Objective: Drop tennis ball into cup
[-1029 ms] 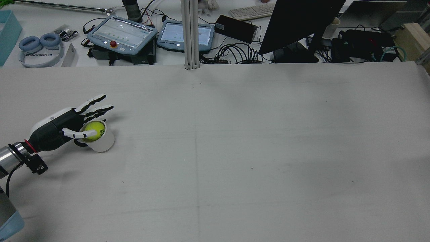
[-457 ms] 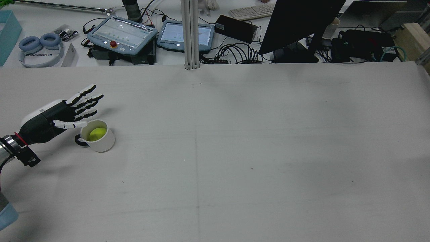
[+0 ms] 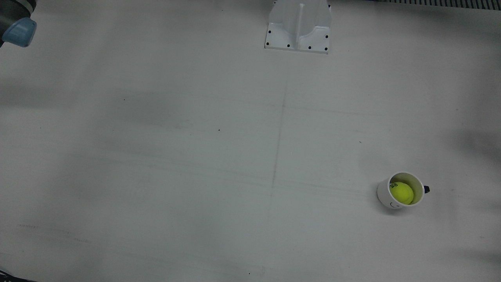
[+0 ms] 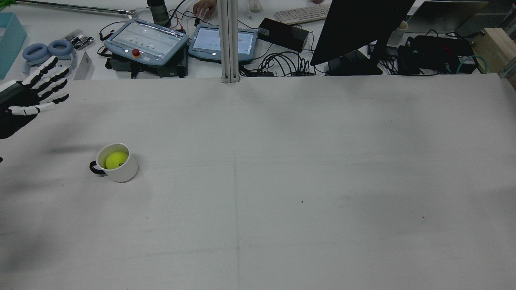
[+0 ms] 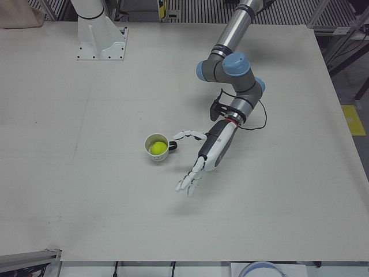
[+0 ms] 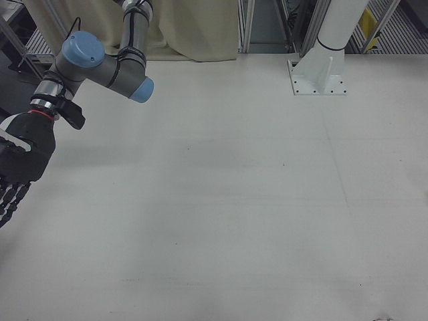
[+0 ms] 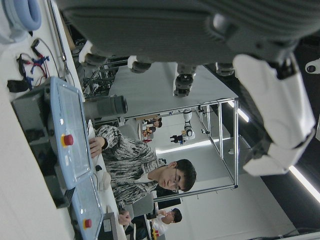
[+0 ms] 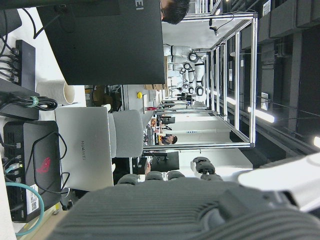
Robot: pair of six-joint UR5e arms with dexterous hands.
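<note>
A white cup point(image 4: 123, 173) with a dark handle stands upright on the left part of the table, and a yellow-green tennis ball point(image 4: 117, 160) lies inside it. The front view shows the same cup point(image 3: 385, 199) and ball point(image 3: 402, 192) at the lower right. My left hand point(image 4: 34, 94) hovers open with spread fingers at the far left edge, well away from the cup and holding nothing. The left-front view has this hand point(image 5: 207, 154) raised to the right of the cup point(image 5: 157, 159). My right hand point(image 6: 17, 167) hangs open and empty at the left edge of the right-front view.
Beyond the table's far edge lie two teach pendants point(image 4: 145, 40), blue headphones point(image 4: 46, 52), cables and a dark monitor point(image 4: 358, 28); a person's hand point(image 4: 203, 8) rests there. A white pedestal point(image 3: 298, 25) stands at the top of the front view.
The ball dropped from the cup's rim to its bottom. My left hand let go, rose and drew back to the far left, away from the cup.
</note>
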